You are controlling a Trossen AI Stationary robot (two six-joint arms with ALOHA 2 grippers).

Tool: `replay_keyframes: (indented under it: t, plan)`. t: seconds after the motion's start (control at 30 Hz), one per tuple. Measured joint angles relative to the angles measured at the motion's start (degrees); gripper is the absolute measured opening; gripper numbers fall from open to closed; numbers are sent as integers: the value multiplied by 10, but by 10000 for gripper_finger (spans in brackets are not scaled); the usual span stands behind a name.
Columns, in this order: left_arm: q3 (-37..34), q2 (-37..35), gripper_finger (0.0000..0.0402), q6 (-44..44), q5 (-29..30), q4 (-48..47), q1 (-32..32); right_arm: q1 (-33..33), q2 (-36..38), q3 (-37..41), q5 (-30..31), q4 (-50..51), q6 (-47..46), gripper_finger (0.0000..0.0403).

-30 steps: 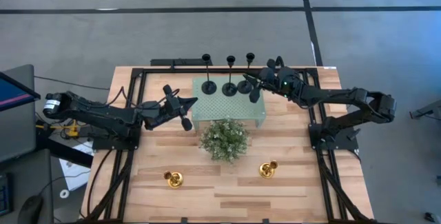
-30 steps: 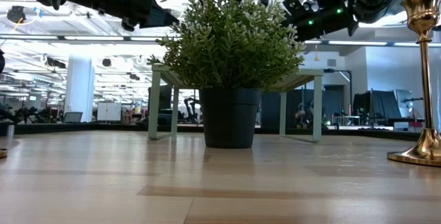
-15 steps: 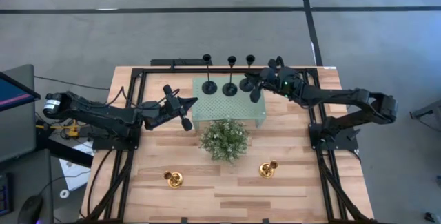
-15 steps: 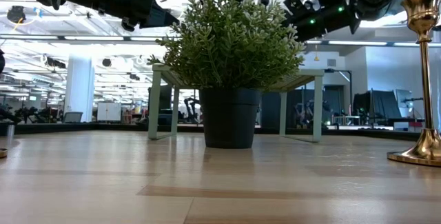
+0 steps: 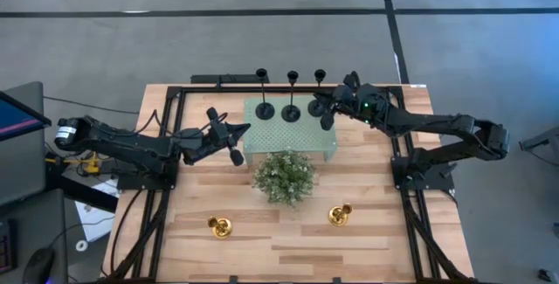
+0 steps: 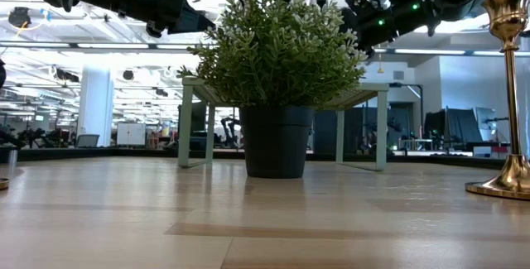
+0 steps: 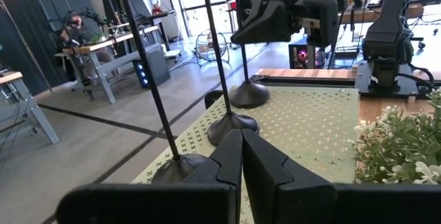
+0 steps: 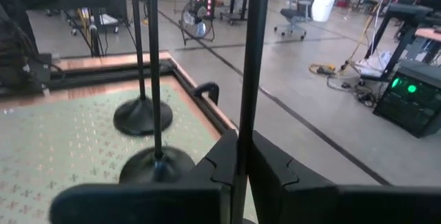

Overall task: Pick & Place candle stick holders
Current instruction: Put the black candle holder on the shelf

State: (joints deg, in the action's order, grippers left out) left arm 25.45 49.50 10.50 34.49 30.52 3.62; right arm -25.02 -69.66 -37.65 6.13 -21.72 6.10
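Observation:
Three black candle stick holders stand in a row on a pale green perforated stand at the table's far side: left, middle and right. My right gripper is shut on the right one's stem. My left gripper hangs shut and empty just off the stand's left end, pointing level at the row. Two gold candle stick holders stand on their bases on the wooden table near its front. My right gripper pinches the right black holder's thin stem between its two fingers, coming almost level from the table's right, fingers across the stem. The stem stands upright. The fingers hide its base in the wrist view, so whether it has left the stand I cannot tell.
A bushy green plant in a dark pot stands mid-table, just in front of the stand. A black frame runs along the table's edges. One gold holder rises tall at the right of the low view.
My right gripper has crept slightly toward the table's right at the right black holder, and the holder's top has shifted with it. The left and middle black holders have stayed put.

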Motion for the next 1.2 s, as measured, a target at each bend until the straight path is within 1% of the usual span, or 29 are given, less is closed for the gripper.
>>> replay_keyframes:
  t: [0.2,0.4,0.63,0.87,1.07,1.2]
  plan:
    - [0,0,11,0,0,0,0,2,0,0,-1,-2,-6,6]
    - [0,0,11,0,0,0,0,3,0,0,-3,-23,-6,18]
    - [0,0,11,0,0,0,0,2,0,0,-3,-26,-6,7]
    - [0,0,11,0,0,0,0,2,0,0,-3,-26,-6,19]
    - [0,0,11,0,0,0,0,2,0,0,-4,-23,-6,11]
    - [0,0,11,0,0,0,0,2,0,0,-14,-23,-6,15]
